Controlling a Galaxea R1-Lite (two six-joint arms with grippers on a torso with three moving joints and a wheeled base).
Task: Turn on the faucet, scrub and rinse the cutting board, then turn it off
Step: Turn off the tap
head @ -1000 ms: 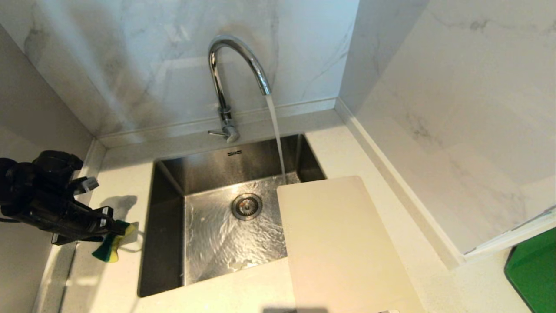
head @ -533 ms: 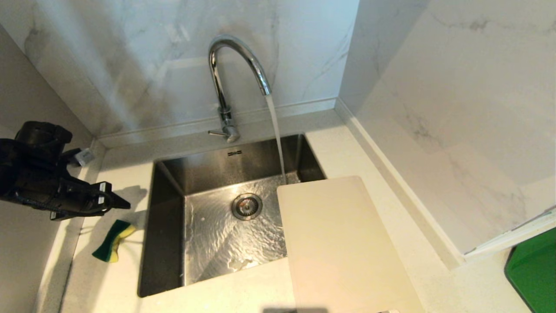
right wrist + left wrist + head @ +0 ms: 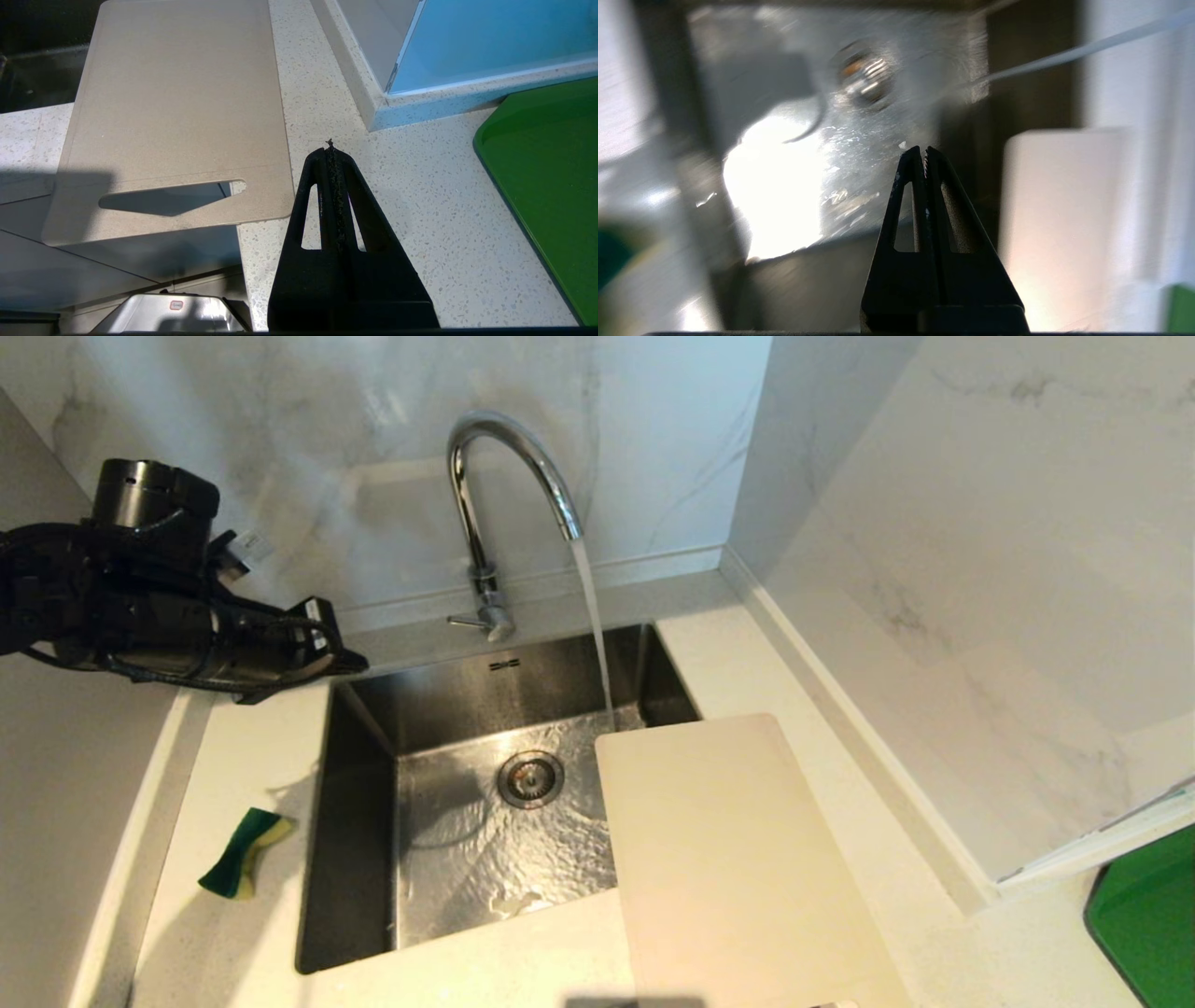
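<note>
The cutting board (image 3: 738,859) lies half over the sink (image 3: 359,821), well right of my left gripper (image 3: 350,663), whose pinched-together fingers hold nothing. Its near end runs out of my head view. Faucet (image 3: 509,476) running; my right gripper (image 3: 331,151) is parked, clamped empty.

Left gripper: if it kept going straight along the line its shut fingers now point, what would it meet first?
Probably the faucet. In the head view the left gripper points right across the sink's back-left corner, toward the lever at the faucet's base. Depth is unclear; it could pass in front.
</note>
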